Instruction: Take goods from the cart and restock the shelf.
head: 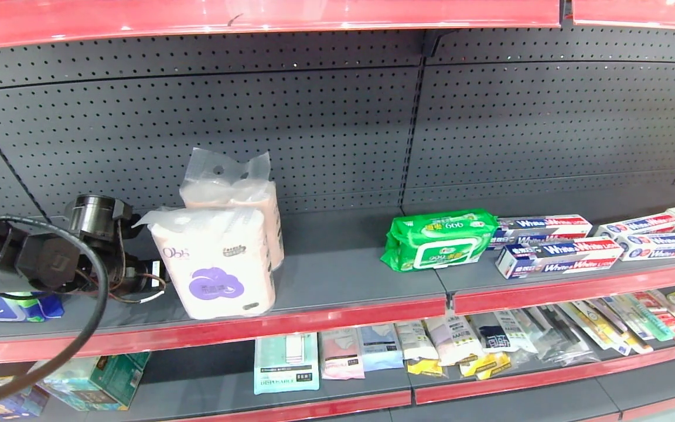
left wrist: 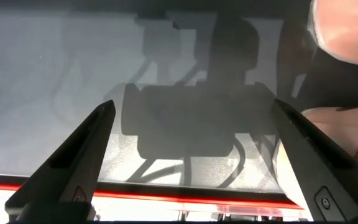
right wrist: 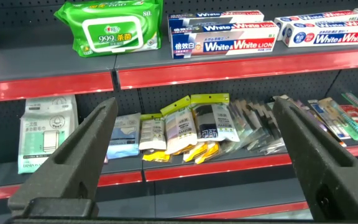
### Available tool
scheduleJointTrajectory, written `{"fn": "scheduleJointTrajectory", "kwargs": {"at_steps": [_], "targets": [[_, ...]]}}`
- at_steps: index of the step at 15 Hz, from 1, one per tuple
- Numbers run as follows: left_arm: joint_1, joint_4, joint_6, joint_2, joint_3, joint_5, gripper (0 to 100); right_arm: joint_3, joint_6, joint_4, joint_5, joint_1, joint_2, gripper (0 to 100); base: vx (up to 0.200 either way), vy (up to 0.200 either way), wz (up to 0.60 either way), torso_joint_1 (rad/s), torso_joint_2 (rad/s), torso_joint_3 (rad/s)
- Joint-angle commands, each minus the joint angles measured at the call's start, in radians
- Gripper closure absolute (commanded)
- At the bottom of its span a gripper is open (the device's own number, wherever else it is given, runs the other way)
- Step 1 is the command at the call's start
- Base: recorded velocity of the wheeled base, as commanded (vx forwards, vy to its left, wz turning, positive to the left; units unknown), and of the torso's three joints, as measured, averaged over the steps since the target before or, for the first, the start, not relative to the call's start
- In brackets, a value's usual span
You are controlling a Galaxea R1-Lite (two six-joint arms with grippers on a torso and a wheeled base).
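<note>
**Head view: roll pack standing on the shelf, both end effectors empty**

Left wrist view is showing my left end effector [left wrist: 191,158] with its fingers [left wrist: 73,168] spread wide and nothing between them. It is hanging just over the grey shelf [head: 343,275], behind the red front strip [head: 314,317]. The white toilet-roll pack [head: 217,264] is standing upright at the front of that shelf, just beside my left end effector. Its wrapper is lying close to one finger, though I cannot tell whether they are touching. A second, similar pack [head: 238,193] is standing right behind it, so I am judging that the goods are being lined up front to back with their faces outward for shoppers. The pack is bearing on the shelf and not on me, so I am reading this placing as nearly done and a nudge to the right, into line with the pack behind, as pending.

My right end effector [right wrist: 191,162] is likewise holding its fingers apart and empty. It is facing the green wet-wipes pack [right wrist: 110,25], the toothpaste boxes [right wrist: 225,37] and the flat sachets [right wrist: 185,127] one level below. Those goods are lying well apart from the roll packs.
</note>
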Motion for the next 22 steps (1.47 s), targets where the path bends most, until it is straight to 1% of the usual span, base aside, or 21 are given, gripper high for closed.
{"fn": "scheduleJointTrajectory", "kwargs": {"at_steps": [1, 13, 19, 22], "targets": [[-0.005, 0.000, 0.000, -0.004, 0.000, 0.000, 0, 0.000, 0.000, -0.001, 0.000, 0.000, 0.001, 0, 0.000, 0.000, 0.00, 0.000, 0.00, 0.000], [-0.031, 0.000, -0.002, -0.004, 0.000, 0.000, 0, 0.000, 0.000, -0.001, 0.000, 0.000, 0.001, 0, 0.000, 0.000, 0.00, 0.000, 0.00, 0.000], [-0.037, 0.001, -0.017, -0.005, 0.006, 0.002, 0, 0.000, 0.000, -0.001, 0.000, 0.000, 0.001, 0, 0.000, 0.000, 0.00, 0.000, 0.00, 0.000], [-0.037, 0.000, -0.016, -0.005, 0.004, 0.002, 0, 0.000, 0.000, 0.000, 0.000, 0.000, 0.001, 0, 0.000, 0.000, 0.00, 0.000, 0.00, 0.000]]}}
